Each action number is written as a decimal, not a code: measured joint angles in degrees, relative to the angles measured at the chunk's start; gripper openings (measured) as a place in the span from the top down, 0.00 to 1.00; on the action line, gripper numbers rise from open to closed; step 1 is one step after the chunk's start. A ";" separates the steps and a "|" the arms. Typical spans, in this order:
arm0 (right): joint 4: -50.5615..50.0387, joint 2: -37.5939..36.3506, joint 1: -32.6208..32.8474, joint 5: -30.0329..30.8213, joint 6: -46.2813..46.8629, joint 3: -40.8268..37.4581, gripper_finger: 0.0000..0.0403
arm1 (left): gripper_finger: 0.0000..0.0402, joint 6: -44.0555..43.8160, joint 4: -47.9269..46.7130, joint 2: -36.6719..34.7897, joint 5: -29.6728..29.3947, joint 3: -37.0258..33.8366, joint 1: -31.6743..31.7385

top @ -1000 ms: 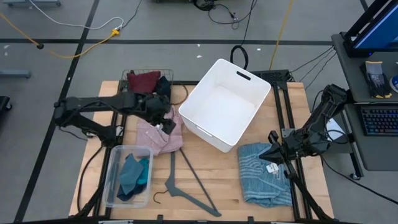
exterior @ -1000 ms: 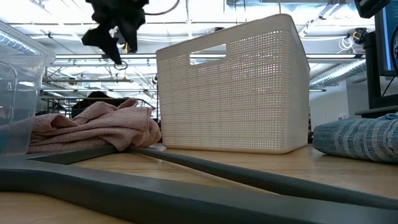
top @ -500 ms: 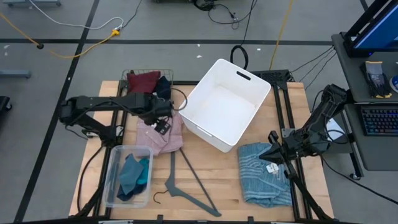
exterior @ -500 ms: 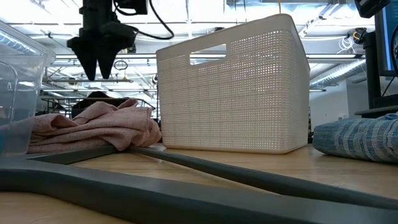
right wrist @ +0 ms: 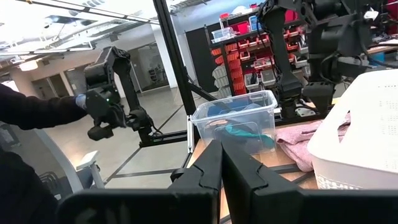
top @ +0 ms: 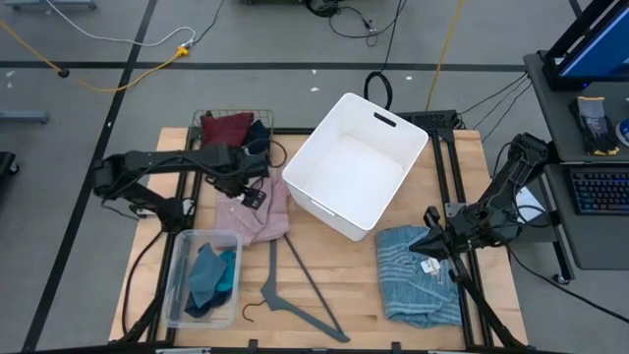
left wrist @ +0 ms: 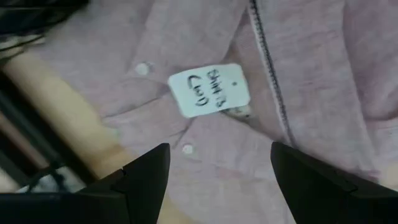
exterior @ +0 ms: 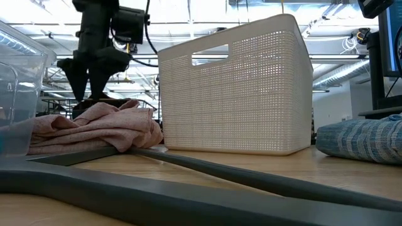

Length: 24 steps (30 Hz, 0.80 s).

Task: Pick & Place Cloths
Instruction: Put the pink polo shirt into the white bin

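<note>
Pink cloth (left wrist: 298, 74) lies directly beneath the spread left claw (left wrist: 217, 180), untouched.

wooden table (top: 344, 265) carries bin (top: 356, 162), hanger (top: 295, 290), pink cloth (top: 257, 211), tub (top: 201, 278).

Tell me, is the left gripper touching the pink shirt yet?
No. The low view shows the left gripper, open, above the pink shirt, not yet touching it.
</note>
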 joint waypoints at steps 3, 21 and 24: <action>-0.01 0.00 0.01 0.00 -0.01 0.00 1.00 | 0.30 0.65 3.28 -1.39 1.59 -2.30 1.66; -0.01 0.00 0.02 0.00 -0.01 0.00 1.00 | 0.30 -2.86 9.49 -16.63 6.93 -15.27 13.24; -0.01 0.00 0.02 0.00 0.00 0.00 1.00 | 0.30 -2.86 11.49 -16.47 7.50 -18.42 14.25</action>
